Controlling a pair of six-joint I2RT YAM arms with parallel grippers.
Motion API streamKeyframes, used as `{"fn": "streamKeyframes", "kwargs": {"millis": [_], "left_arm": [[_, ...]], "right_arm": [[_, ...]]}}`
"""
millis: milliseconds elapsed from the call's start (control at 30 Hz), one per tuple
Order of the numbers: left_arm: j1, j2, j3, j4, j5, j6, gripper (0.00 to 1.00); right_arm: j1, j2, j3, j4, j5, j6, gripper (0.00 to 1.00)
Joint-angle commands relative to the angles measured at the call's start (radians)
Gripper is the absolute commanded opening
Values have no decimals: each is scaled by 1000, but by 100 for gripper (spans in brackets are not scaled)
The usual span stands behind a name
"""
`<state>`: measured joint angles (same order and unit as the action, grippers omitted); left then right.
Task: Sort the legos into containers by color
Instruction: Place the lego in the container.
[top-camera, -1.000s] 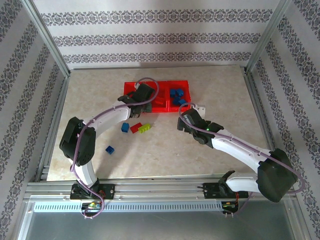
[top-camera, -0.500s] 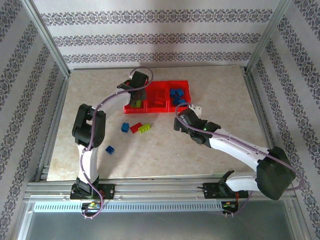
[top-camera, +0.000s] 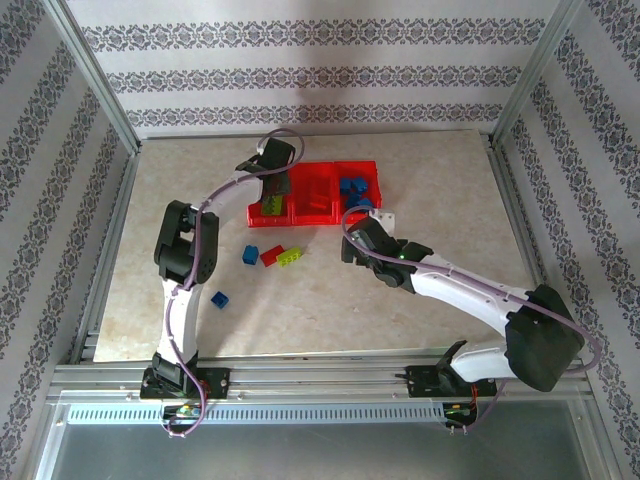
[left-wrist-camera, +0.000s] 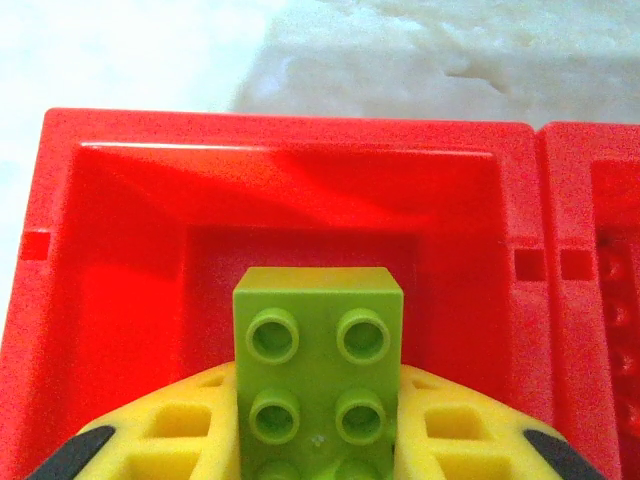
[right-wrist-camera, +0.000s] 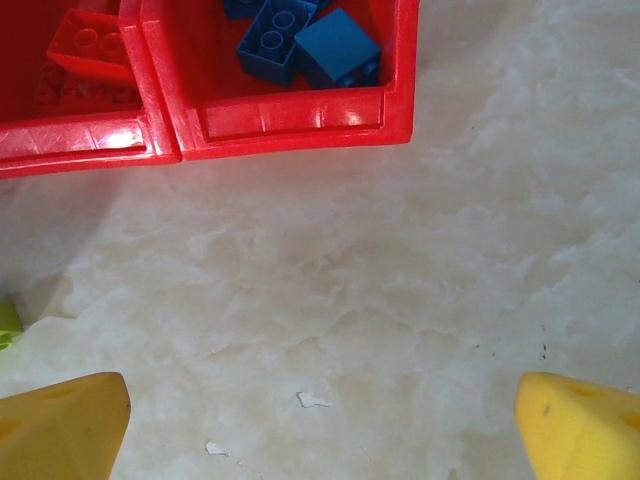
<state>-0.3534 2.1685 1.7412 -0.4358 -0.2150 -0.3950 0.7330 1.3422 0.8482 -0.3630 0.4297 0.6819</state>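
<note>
The containers are three joined red bins (top-camera: 262, 221). My left gripper (top-camera: 271, 198) hangs over the left bin (left-wrist-camera: 120, 200), shut on a lime green lego (left-wrist-camera: 318, 340) with its studs facing the camera. Red legos (top-camera: 318, 195) lie in the middle bin and blue legos (top-camera: 352, 190) in the right bin (right-wrist-camera: 300, 115). My right gripper (top-camera: 350, 243) is open over bare table just in front of the tray, with nothing between its fingertips (right-wrist-camera: 320, 400). Loose on the table are a blue lego (top-camera: 250, 255), a red lego (top-camera: 271, 256), a green lego (top-camera: 291, 256) and another blue lego (top-camera: 219, 299).
The marble table (top-camera: 440, 200) is fenced by metal posts and patterned walls. The loose bricks lie left of my right gripper. There is open table at the right and far left.
My left arm has moved farther over the left bin and lowered, still holding the green brick. The right gripper has crept slightly left.
</note>
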Motion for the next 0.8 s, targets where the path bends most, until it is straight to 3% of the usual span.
{"fn": "streamKeyframes", "kwargs": {"millis": [0, 233, 500, 767], "left_arm": [[15, 26, 57, -24, -15, 22, 30], [16, 37, 77, -22, 3, 5, 44], [15, -32, 33, 4, 17, -3, 47], [15, -217, -134, 92, 39, -28, 52]], "right_arm": [[17, 9, 26, -9, 26, 2, 98], [25, 13, 25, -8, 28, 2, 98], [34, 3, 22, -8, 43, -4, 98], [51, 3, 23, -8, 56, -14, 98]]}}
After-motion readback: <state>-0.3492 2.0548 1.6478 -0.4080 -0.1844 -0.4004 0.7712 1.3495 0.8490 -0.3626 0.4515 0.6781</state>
